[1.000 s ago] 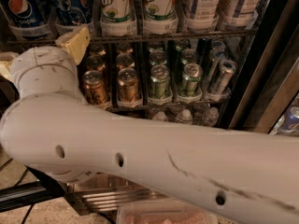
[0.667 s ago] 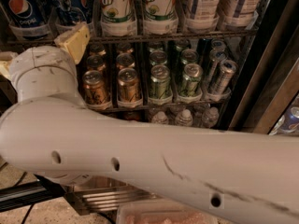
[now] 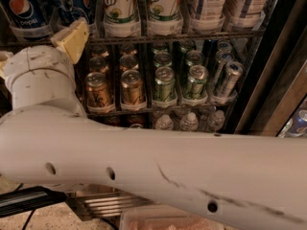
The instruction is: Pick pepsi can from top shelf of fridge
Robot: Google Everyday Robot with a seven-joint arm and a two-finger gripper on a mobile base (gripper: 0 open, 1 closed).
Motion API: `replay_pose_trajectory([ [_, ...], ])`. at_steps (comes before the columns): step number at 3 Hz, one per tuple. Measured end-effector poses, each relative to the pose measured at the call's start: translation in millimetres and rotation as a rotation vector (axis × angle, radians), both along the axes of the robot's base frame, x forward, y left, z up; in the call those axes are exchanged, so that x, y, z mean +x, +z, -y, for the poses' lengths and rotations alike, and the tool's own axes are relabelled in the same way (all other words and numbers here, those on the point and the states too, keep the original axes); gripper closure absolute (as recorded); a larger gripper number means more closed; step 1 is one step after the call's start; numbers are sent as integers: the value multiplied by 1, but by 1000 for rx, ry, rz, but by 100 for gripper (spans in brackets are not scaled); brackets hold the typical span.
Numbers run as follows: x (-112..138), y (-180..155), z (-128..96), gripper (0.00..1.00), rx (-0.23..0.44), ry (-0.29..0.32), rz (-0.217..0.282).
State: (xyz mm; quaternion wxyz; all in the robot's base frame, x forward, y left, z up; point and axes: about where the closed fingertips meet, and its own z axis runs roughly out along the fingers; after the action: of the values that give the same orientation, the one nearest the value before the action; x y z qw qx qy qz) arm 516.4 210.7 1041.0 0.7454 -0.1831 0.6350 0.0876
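Although the robot's pale arm (image 3: 158, 171) fills the lower half of the camera view, the goal is in sight. The pepsi can (image 3: 72, 1), dark blue with a pale figure printed on it, stands near the left end of the top shelf (image 3: 201, 34) of the fridge (image 3: 268, 90). It sits beside a container with the Pepsi globe logo (image 3: 23, 8) and left of two 7UP bottles (image 3: 120, 8).

The gripper (image 3: 69, 38) is raised at the upper left, with its tan tip just below the can at the shelf's front edge. Most of it is hidden behind the wrist housing (image 3: 41, 75); it is spread open, but I cannot tell whether it touches the can.

On the rack below stand bronze-gold cans (image 3: 96, 90) and green cans (image 3: 165, 83), with clear bottles (image 3: 189, 121) lower down.

As I judge it, the reach is mostly made but the pick is not: the can sits upright in its lane, not lifted. What is left is to line up around the can, close on it, and draw it out over the front stop.
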Motion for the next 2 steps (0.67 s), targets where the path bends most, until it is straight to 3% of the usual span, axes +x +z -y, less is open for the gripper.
replay_pose_trajectory([
  [2, -8, 28, -29, 13, 9, 64, 71],
])
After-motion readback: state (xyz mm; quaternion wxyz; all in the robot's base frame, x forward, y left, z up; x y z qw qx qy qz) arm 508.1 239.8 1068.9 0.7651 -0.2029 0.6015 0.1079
